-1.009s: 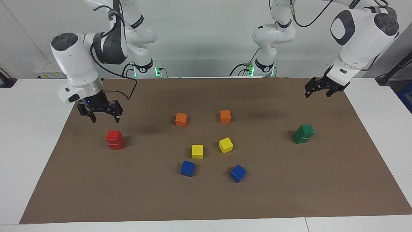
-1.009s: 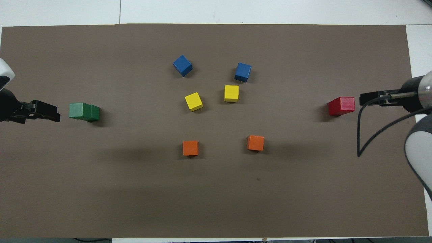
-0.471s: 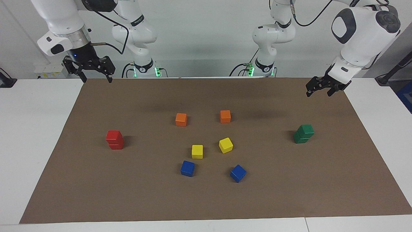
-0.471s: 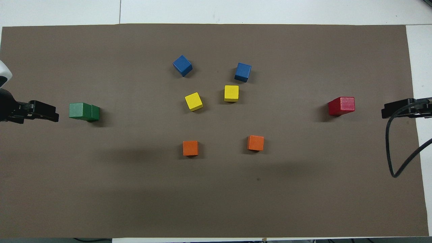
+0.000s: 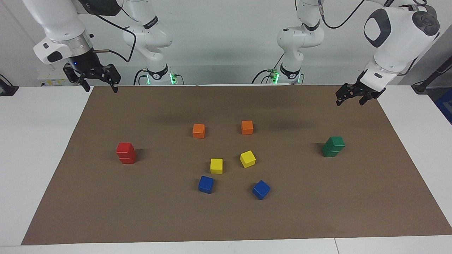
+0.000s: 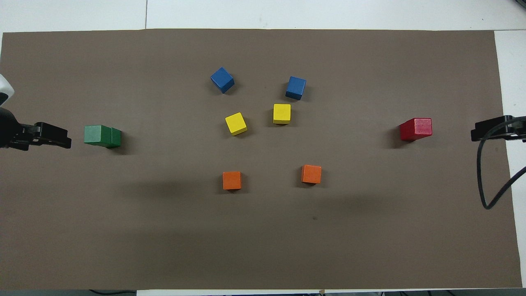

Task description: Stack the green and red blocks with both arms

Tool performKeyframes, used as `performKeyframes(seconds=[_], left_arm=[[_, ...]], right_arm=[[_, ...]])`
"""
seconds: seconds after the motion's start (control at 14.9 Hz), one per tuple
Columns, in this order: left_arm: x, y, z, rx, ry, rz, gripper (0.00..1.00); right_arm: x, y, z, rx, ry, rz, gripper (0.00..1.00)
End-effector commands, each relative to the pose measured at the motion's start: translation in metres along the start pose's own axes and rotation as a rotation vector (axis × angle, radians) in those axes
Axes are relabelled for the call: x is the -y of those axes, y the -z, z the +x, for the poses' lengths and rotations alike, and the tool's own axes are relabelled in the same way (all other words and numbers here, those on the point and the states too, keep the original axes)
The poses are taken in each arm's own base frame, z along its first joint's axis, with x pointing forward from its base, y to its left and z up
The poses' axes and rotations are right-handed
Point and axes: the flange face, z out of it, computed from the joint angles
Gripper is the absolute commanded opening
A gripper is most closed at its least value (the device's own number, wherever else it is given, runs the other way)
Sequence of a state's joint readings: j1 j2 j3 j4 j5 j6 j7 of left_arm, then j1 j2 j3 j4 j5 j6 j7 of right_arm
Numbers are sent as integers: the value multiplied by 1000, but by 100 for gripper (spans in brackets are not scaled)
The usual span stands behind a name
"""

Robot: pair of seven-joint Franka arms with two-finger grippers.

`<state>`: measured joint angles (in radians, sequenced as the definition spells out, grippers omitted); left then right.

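Observation:
Two red blocks stand stacked one on the other [image 5: 126, 152] [image 6: 416, 128] toward the right arm's end of the brown mat. Two green blocks form a second stack [image 5: 333, 146] [image 6: 102, 136] toward the left arm's end, the upper one sitting slightly askew. My right gripper [image 5: 100, 87] [image 6: 493, 129] hangs open and empty, high over the middle of the mat's edge at the right arm's end, well clear of the red stack. My left gripper [image 5: 349, 102] [image 6: 53, 136] is open and empty above the mat's edge, apart from the green stack.
In the middle of the mat [image 5: 226, 218] lie two orange cubes [image 5: 198, 131] [image 5: 247, 127], two yellow cubes [image 5: 216, 165] [image 5: 248, 158] and two blue cubes [image 5: 206, 184] [image 5: 261, 189]. White tabletop [image 5: 39, 148] borders the mat.
My right gripper rose from well above the red stack and drew back toward the mat's edge at its end. The left gripper barely shifted. No block moved.

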<state>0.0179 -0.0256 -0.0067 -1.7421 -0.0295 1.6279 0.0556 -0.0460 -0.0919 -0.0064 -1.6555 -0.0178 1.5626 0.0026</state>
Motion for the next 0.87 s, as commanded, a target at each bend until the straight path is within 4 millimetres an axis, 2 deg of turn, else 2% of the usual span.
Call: performKeyframes(seconds=[0.0,0.54,0.81], left_arm=[[1,7,-4,-13,10,11,100],[1,7,-4,-13,10,11,100],[1,6,-4,-11,10,11,100]], right_arm=[[-5,4,1,13,0,18,100],[-5,4,-1,27,-45,109,100],[-6,2,-3,28,-45,92,100]])
